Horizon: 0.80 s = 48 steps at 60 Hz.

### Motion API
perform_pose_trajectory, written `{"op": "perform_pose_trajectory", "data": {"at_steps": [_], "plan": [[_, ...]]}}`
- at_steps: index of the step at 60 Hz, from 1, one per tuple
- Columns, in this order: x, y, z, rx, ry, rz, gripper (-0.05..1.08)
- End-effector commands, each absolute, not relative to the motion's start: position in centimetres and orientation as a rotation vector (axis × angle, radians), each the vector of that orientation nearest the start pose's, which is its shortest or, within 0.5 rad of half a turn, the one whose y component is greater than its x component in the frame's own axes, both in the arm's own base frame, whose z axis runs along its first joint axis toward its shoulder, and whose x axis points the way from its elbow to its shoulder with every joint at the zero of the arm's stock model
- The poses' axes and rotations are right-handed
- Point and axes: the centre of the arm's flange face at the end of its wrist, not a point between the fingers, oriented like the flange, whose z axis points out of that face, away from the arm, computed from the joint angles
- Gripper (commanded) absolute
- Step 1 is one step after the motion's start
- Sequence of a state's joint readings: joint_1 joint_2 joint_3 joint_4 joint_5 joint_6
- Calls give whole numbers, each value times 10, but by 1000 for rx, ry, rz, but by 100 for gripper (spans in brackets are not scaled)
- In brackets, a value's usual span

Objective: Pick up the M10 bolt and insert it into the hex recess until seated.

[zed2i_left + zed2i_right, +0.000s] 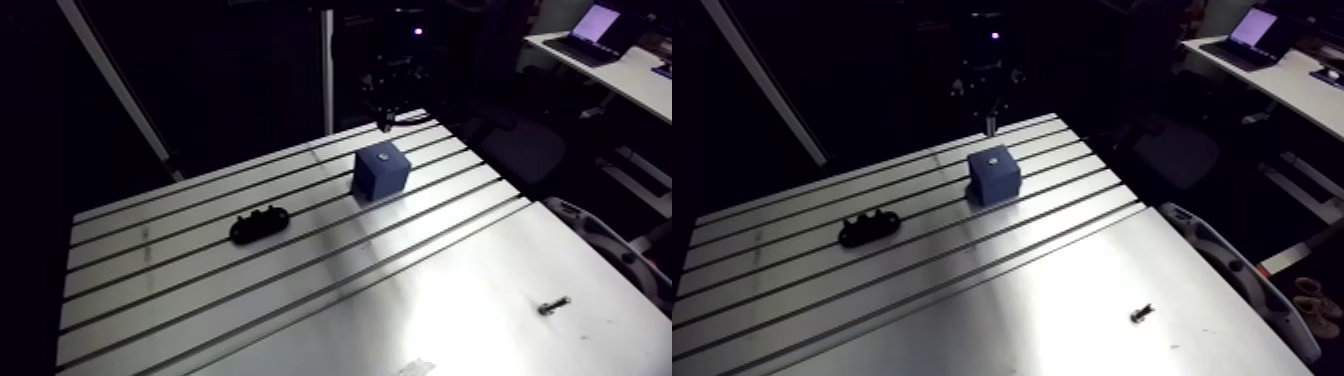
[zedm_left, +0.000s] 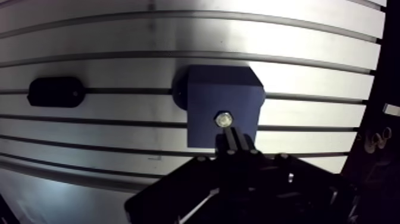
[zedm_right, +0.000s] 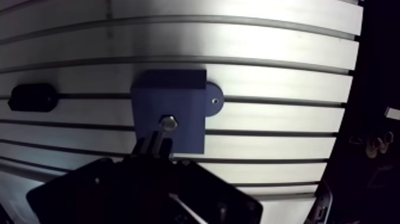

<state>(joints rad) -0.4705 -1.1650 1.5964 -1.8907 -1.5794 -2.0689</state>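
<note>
From the wrist view I read the claw (image 2: 231, 136) as clenched on nothing: its two fingers lie close together with only a thin slit between them, and they hover just above the blue block (image 2: 238, 95) without touching it. The bolt (image 2: 224, 119) shows as a shiny hex head in the middle of the block's top face, just ahead of the fingertips, so I judge it is already in its pocket. I cannot tell from here whether the head sits flush or is cocked. A second, small fastener (image 1: 553, 305) lies well apart, near the front corner of the table (image 1: 450, 330); it is too small to identify. A black piece (image 1: 260, 225) rests beside the block, out of the way. The step in hand, as I see it, is confirming the seat. I would keep the fingers together and centre them over the head. Then I would come straight down, press lightly and stop at the first firm resistance, since a sideways push could tip the bolt or slide the block along the slots. Then I would lift straight up, clear of the block.
</note>
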Motion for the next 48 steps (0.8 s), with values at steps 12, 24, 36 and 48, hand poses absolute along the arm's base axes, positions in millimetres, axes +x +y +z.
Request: {"op": "perform_pose_trajectory", "data": {"at_steps": [12,24,36,48], "plan": [[-603,159,270,-45,3033,-61,108],[-598,158,261,-36,3012,-54,108],[-598,159,253,-51,3025,-22,108],[-598,160,249,-51,3019,-25,108]]}}
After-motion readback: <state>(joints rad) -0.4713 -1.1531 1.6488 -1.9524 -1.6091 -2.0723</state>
